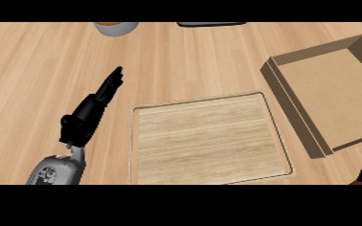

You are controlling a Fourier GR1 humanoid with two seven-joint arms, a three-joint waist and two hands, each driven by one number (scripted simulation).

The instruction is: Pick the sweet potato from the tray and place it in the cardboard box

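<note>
Sweet potato out of sight, neither on tray (212, 139) nor in box (326, 93); left hand (86, 118) resting beside tray, fingers straight, holding nothing; right hand unseen; probably mid-carry off view, so next calling for bringing over box and letting go.

The left hand (90, 112) is black and slim, with a matte surface. Its forearm (55, 170) is grey and rounded, shiny, with some small dark marks near the wrist.
</note>
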